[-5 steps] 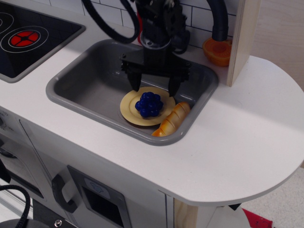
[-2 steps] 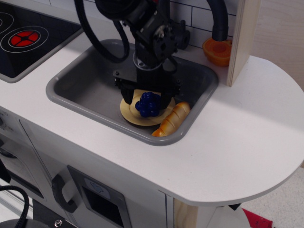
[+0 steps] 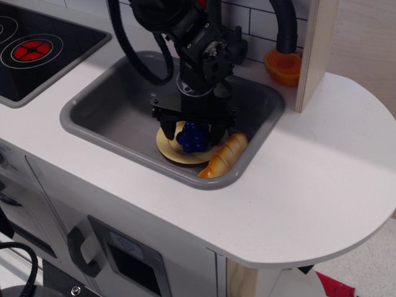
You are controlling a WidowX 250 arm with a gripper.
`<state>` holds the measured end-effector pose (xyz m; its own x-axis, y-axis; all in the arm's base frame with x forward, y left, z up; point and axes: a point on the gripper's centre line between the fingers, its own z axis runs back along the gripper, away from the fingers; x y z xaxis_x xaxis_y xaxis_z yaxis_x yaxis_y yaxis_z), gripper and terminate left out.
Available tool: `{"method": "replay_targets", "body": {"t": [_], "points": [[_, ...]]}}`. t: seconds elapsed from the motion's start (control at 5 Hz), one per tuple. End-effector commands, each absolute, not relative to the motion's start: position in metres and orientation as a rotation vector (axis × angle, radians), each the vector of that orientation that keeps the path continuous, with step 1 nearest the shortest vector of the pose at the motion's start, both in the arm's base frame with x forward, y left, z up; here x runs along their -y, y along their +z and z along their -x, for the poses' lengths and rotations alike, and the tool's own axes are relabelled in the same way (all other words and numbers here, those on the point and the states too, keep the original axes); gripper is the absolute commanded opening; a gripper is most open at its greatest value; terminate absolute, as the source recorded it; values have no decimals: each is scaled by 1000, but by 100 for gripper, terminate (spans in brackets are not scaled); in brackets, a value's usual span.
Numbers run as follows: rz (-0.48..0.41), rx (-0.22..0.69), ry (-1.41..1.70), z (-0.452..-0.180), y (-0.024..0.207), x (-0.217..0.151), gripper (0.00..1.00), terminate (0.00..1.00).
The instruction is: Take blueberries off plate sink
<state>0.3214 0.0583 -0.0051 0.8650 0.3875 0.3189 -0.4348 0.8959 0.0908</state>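
between the spread jaws of the gripper (image 3: 193,131) the blueberries (image 3: 192,136) sit on the plate (image 3: 179,153) in the sink (image 3: 111,111), so a sloppy squeeze might drag that plate or bump the bread loaf (image 3: 224,155) just beside.

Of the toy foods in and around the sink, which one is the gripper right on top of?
The blueberries, the dark-blue cluster on the plate. The gripper has its jaws on either side of it; the bread loaf lies beside the plate, and the orange piece sits outside the sink.
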Motion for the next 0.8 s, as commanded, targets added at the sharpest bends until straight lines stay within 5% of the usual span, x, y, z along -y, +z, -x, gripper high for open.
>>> {"method": "replay_targets", "body": {"t": [0.0, 0.6], "points": [[-112, 359, 448, -335, 11, -64, 0, 0], [-56, 465, 532, -326, 59, -104, 0, 0]]}}
